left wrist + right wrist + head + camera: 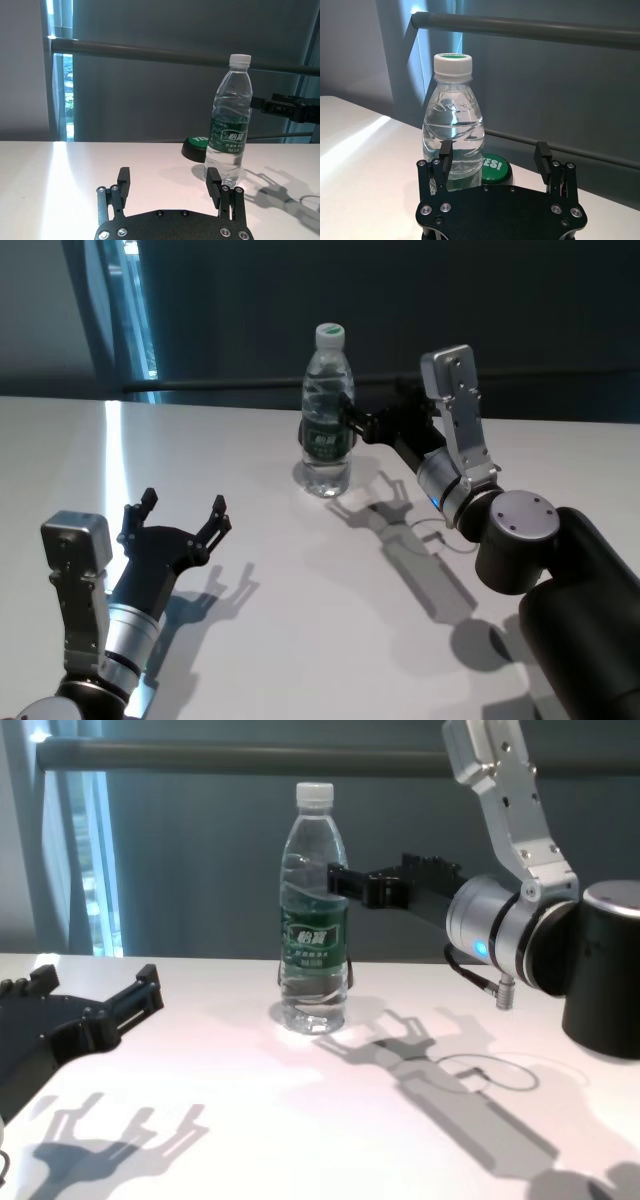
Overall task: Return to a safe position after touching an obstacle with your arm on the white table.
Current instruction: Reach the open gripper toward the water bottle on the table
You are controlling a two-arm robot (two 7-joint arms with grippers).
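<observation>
A clear plastic water bottle (pixel 326 415) with a white screw cap (pixel 330 335) and a dark green label (pixel 315 936) stood upright on the white table (pixel 300 620), toward the table's far edge and roughly midway along it. The right gripper (pixel 352 418) was raised off the tabletop at about the height of the bottle's label, reaching in from the bottle's right side with its fingers spread wide and holding nothing. In the chest view one dark fingertip (pixel 338 878) lay right against the bottle's right flank just above the label, either touching or almost touching; the pictures did not settle which. In the right wrist view the bottle stood directly ahead of one finger (pixel 444 156) rather than centred in the gap between the two, so the gripper was beside the bottle and not around it. Behind the bottle, close to the table's far edge, sat a round green button (pixel 495 167) with white lettering on a dark base. The left gripper (pixel 180 518) hovered low near the table's near left corner, well apart from the bottle, its fingers also spread wide and empty. Shadows of both grippers fell on the tabletop.
</observation>
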